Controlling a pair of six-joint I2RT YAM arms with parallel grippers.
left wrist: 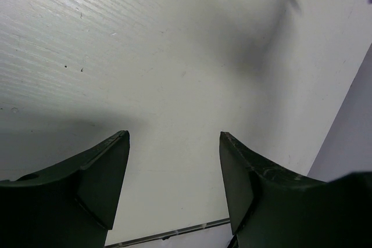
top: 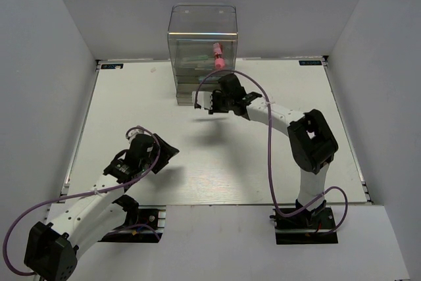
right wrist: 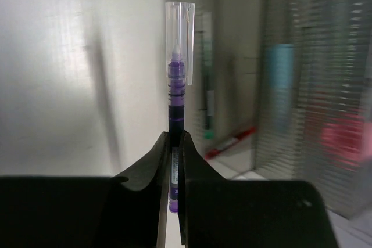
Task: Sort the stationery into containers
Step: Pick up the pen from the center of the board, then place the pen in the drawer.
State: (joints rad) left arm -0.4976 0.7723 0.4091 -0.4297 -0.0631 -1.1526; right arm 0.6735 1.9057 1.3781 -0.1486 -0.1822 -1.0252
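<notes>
The right gripper (right wrist: 176,139) is clenched on a thin purple pen (right wrist: 177,94) with a clear cap. The pen juts out past the fingertips, just in front of the near face of the tall clear drawer box (top: 202,34), which stands at the far middle of the table (top: 131,97). Through the box walls show a pink tube (top: 218,56), a light-blue marker (right wrist: 282,74) and a red pen (right wrist: 232,142), all blurred in the wrist view. The left gripper (left wrist: 174,140) hangs over the table at the near left, well apart from the box, its jaws spread wide and released.
</notes>
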